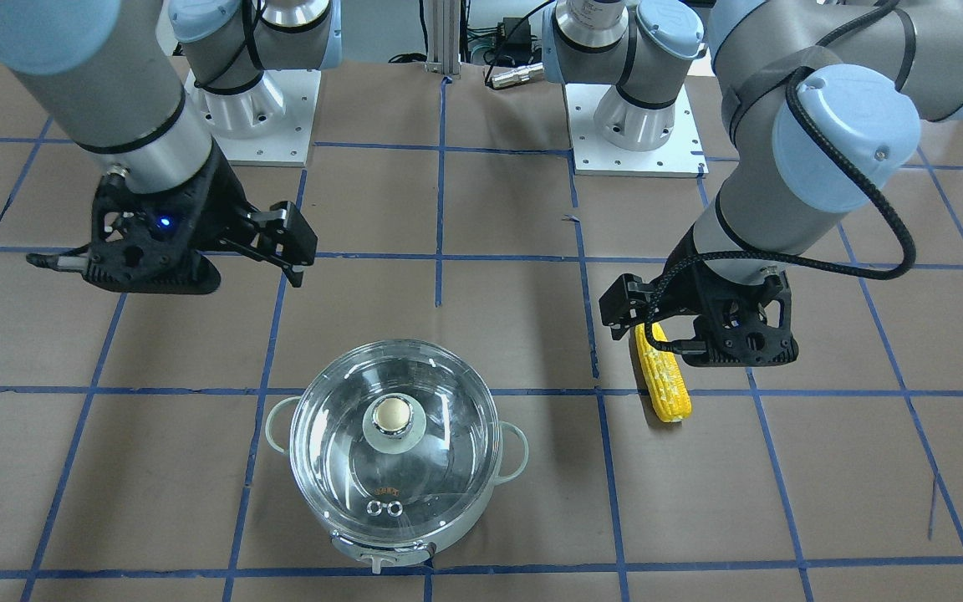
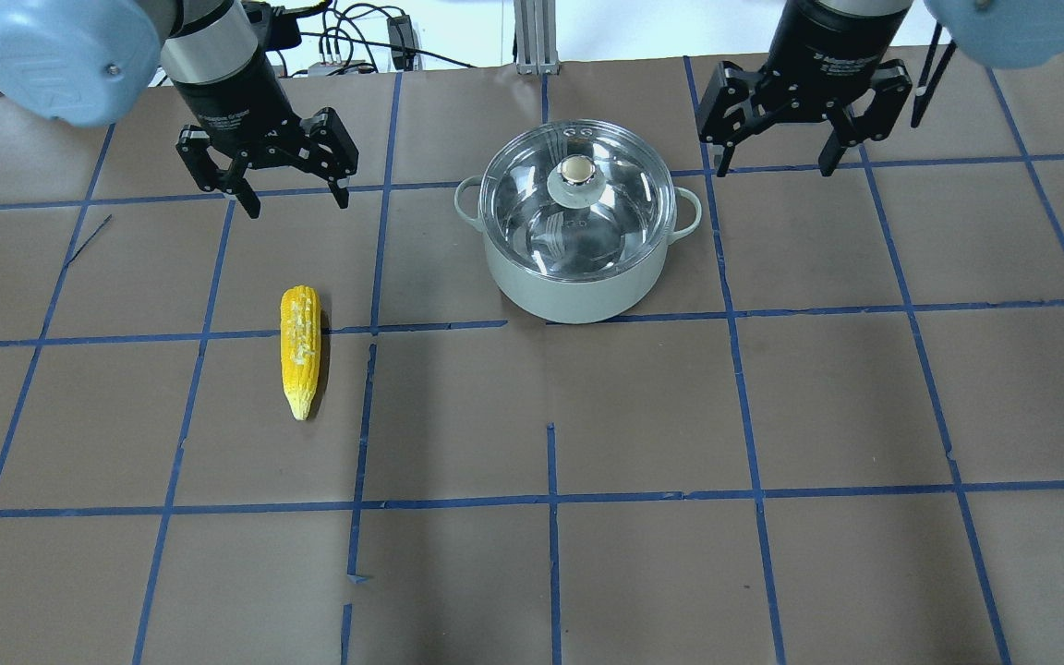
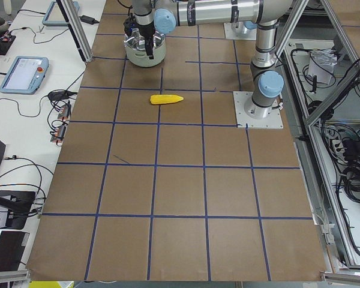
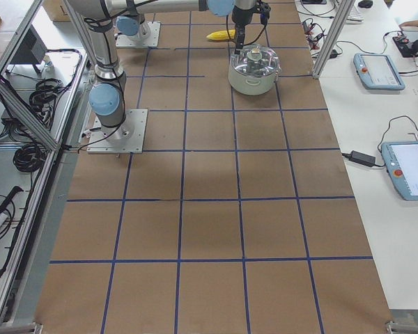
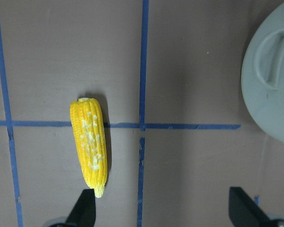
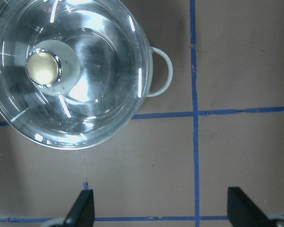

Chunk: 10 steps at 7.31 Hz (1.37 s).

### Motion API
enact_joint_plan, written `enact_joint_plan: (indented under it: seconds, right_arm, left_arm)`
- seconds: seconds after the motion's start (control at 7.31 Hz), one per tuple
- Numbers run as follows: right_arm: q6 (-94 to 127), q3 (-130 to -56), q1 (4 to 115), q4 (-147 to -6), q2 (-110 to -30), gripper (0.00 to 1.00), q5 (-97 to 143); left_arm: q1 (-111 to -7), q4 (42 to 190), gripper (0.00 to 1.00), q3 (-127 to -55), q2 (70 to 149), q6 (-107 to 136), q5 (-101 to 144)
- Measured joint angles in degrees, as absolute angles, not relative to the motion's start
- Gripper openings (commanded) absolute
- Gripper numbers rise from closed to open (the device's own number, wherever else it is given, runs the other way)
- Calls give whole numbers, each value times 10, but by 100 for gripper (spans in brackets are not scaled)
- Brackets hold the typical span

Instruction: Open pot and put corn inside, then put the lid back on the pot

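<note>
One pot (image 2: 569,286), one lid (image 2: 578,217), one corn (image 2: 300,349). Lid has one knob (image 2: 575,169) and two vent holes (image 1: 384,507); pot has two looped handles (image 2: 465,199). Two grippers: left gripper (image 2: 296,203), right gripper (image 2: 777,171). Two white base plates (image 1: 298,125)

Bright, even light is cast from above in all views. Sharp white streaks and patches of glare are seen on the clear glass dome lid (image 6: 85,85), and its cream-topped knob (image 1: 390,413) is washed pale. A narrow dark shadow is thrown beside the yellow corn cob (image 5: 89,146), on the side towards the round pale-sided steel pot (image 5: 270,94). Broad soft shadows are spread across the brown paper-covered table (image 2: 828,406). The left gripper's (image 5: 161,210) black fingertips (image 5: 84,208) are rendered slightly soft at the frame's lower edge. In the side views the far end is shown small, with little detail.
</note>
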<state>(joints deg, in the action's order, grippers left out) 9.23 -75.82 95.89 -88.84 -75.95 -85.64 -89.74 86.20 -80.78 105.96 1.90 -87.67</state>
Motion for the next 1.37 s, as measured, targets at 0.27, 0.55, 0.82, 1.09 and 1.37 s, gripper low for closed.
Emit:
enact_joint_plan:
  seconds: [0.27,0.55,0.82,1.09,1.37]
  right_arm:
    - [162,-706,1006,-933,-676,100,-868]
    - [196,-665,1038,-969,-607,100,-885]
    - [218,-651,1047,-982,-575,99,-890]
    - [224,-649,1050,-986,-564,98,-891]
    - [230,-649,1055,-987,-558,94,-892]
  left_arm:
    - [-898,844,100,-812,1063,19,-881]
    - [-898,841,100,-836,1062,20,-881]
    - [-888,746,100,-916,1061,-4,-880]
    - [-850,675,100,-969,1070,-65,-881]
    - [-825,658,100,-987,1082,-92,-882]
